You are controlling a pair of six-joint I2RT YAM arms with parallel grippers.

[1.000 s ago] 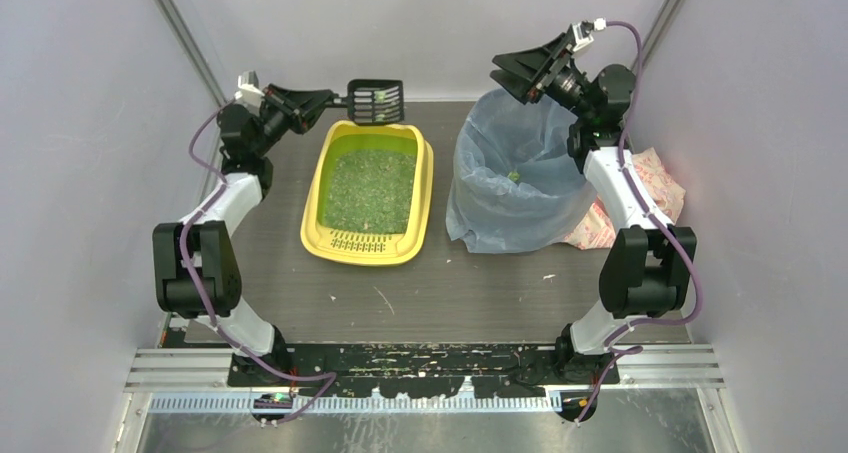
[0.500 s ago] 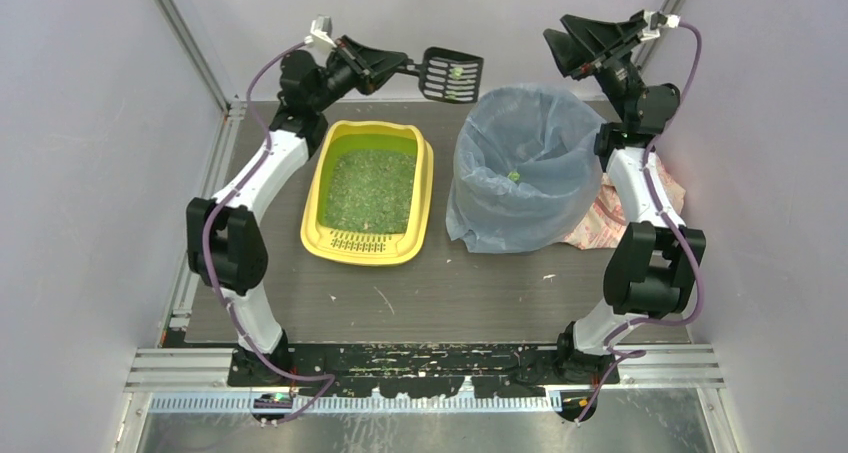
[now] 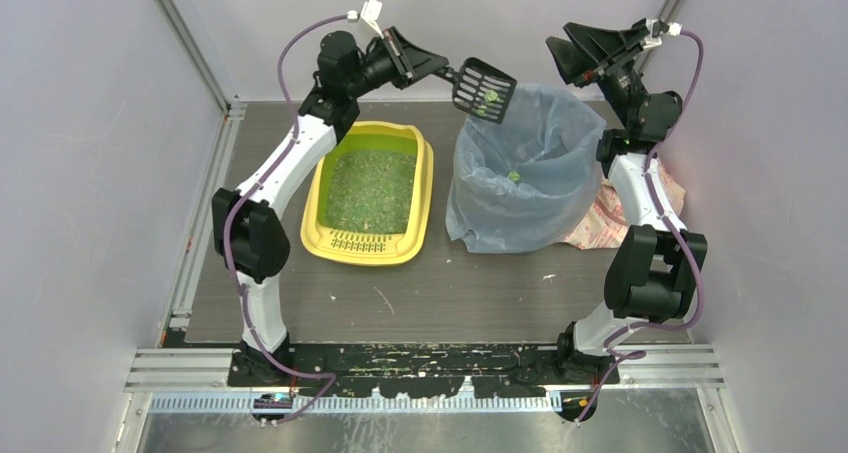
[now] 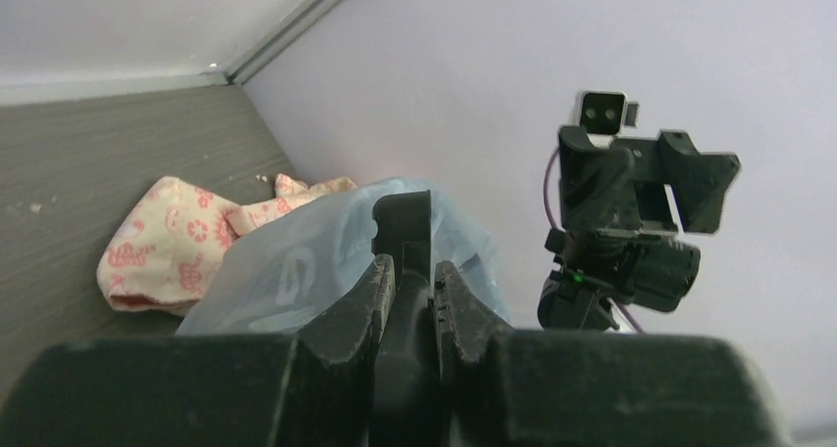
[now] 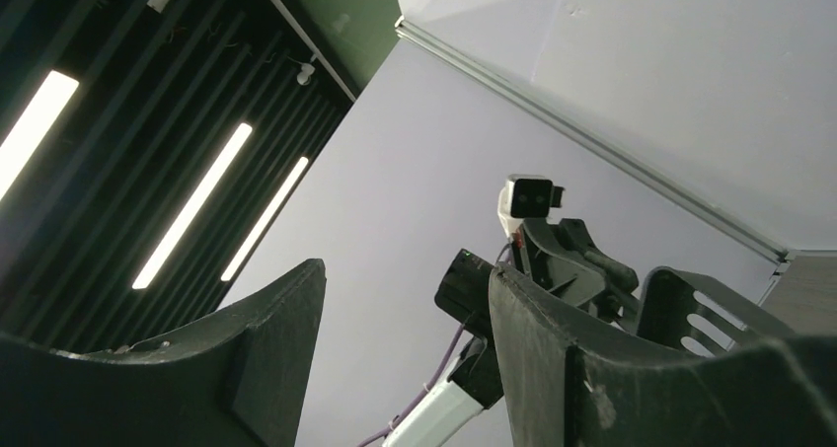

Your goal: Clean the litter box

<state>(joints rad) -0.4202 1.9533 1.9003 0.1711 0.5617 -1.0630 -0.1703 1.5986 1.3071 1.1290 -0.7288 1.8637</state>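
Left end effector [image 3: 445, 70] of mine is clamped on the handle of a black scoop [image 3: 484, 90], above the far rim of the blue-bagged bin [image 3: 500, 213]. My right end effector [image 3: 560, 43] hangs open and empty above that bin's far right side. The litter box [image 3: 312, 213] sits just left of the bin.

yellow litter box [image 3: 368, 241], green litter [image 3: 367, 191], blue bag [image 3: 520, 208]
the litter is seen speckled in lighter and darker green; the slotted scoop [image 3: 484, 88] is black; the bag is translucent; the cloth [image 4: 163, 245] is printed with pink-red flowers on cream; the table [image 3: 450, 283] is grained dark grey; the left arm [image 3: 275, 173] and right arm [image 3: 625, 188] are finished in white and black, with purple cables [image 3: 297, 39].
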